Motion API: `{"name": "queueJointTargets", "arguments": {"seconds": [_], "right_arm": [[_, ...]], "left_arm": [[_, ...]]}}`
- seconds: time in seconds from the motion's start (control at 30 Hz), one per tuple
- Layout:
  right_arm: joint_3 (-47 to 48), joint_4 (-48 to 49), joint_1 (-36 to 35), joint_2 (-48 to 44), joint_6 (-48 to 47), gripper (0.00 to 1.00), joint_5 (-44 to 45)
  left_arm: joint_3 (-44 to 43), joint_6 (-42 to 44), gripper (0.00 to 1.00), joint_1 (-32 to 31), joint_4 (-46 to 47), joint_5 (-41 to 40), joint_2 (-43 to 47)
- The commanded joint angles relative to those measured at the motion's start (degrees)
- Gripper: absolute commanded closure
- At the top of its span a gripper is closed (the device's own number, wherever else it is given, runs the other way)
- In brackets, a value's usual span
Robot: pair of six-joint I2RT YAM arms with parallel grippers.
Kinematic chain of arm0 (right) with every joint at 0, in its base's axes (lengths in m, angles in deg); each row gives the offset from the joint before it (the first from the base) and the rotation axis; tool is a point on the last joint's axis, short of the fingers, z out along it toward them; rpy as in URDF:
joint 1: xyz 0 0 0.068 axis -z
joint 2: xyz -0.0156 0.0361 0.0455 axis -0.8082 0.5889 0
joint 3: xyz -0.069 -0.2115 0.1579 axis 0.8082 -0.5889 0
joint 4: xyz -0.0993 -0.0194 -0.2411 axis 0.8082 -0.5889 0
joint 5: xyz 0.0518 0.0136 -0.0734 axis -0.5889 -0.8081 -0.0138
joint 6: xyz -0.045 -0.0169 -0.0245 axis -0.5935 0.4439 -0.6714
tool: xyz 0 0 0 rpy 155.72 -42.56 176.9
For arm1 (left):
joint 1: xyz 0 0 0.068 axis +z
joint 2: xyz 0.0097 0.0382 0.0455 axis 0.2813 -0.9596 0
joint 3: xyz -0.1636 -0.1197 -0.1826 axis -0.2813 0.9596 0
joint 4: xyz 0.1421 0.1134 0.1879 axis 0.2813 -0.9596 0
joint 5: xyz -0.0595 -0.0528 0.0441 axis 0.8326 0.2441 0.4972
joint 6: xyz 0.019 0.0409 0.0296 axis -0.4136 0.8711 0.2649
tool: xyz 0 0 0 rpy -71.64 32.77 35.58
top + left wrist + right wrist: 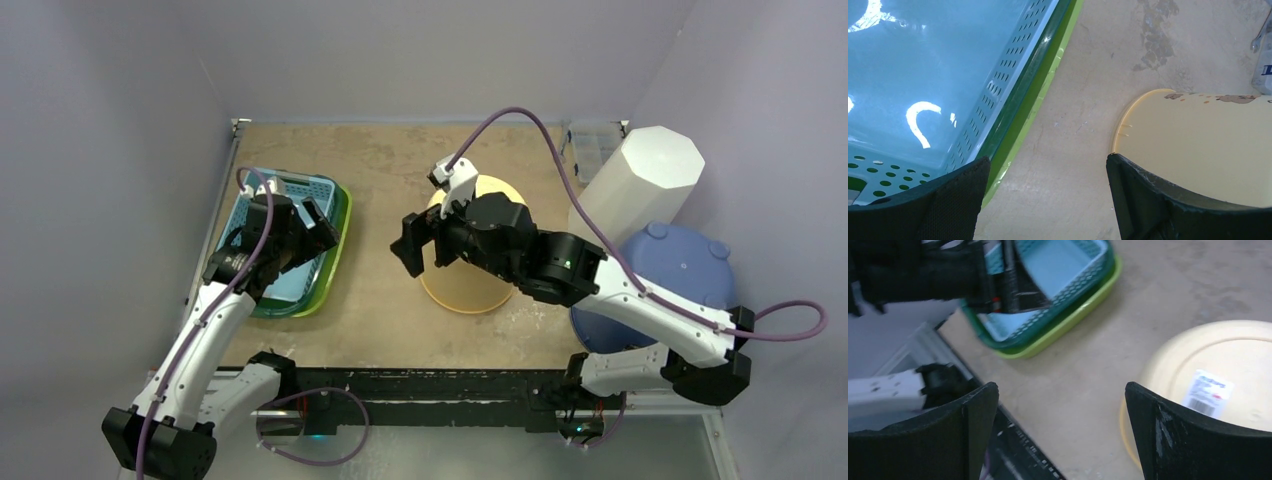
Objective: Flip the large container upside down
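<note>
yellow container (1248, 355): smooth plastic, slight sheen (paper sticker (1206, 391) on it)
teal basket (923, 65): glossy perforated plastic
table (1068, 150): matt, scuffed

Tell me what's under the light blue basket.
A dark green basket, then a lime green tray, nested beneath the light blue basket; only their rims show, the rest is covered.

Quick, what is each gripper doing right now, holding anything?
Left gripper: open, holding nothing.
Right gripper: open, holding nothing.
</note>
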State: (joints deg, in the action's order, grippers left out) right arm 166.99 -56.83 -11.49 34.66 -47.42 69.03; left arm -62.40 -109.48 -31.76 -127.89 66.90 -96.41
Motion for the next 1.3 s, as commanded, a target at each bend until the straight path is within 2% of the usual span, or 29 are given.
{"name": "queueJointTargets", "arguments": {"seconds": [0.0, 0.1, 0.17, 0.23, 0.37, 0.47, 0.6, 0.77, 0.87, 1.03, 1.27], "right_arm": [[-3.16, 1.03, -3.32, 0.49, 3.93, 0.02, -17.73], [-3.84, -1.59, -12.23, 3.66, 2.39, 0.01, -15.30], [-4.47, -2.45, -15.62, 5.71, 3.03, 0.01, -14.97], [-5.08, -4.67, -16.31, 7.39, 6.22, 0.01, -10.82], [-8.43, -11.30, -16.34, 8.95, 14.96, 0.01, 3.00], [-10.04, -18.31, -16.12, 10.11, 21.74, 0.01, 9.24], [-10.25, -22.15, -15.17, 11.03, 31.61, 0.01, 17.62], [-10.05, -24.17, -6.59, 11.65, 43.26, 0.01, 21.37], [-12.27, -19.99, -2.11, 9.91, 44.28, 0.01, 24.70], [-13.98, -9.51, 8.19, 8.25, 35.80, 0.01, 24.26], [-12.79, 0.04, 24.39, 11.49, 23.77, 0.01, 20.76]], "left_arm": [[-1.37, 2.33, 0.15, 0.29, 1.11, -0.82, -0.37], [-1.54, 2.54, 0.15, 0.30, 0.98, -1.32, -0.80], [-1.67, 2.63, 0.15, 0.30, 0.93, -1.69, -0.99], [-1.78, 2.70, 0.15, 0.29, 0.53, -2.21, -1.20], [-2.31, 3.11, 0.15, 0.30, -1.02, -4.23, -1.01], [-2.17, 3.44, 0.15, 0.28, -1.92, -5.93, -0.60], [-2.03, 3.58, 0.15, 0.24, -2.54, -6.58, -0.34], [-1.83, 2.82, 0.15, 0.30, -2.10, -5.31, -0.25], [-2.25, 2.63, 0.15, 0.23, -2.66, -5.05, 0.30], [-2.19, 2.71, 0.15, 0.23, -2.85, -5.24, 1.09], [-1.99, 2.64, 0.15, 0.25, -3.01, -4.84, 1.01]]}}
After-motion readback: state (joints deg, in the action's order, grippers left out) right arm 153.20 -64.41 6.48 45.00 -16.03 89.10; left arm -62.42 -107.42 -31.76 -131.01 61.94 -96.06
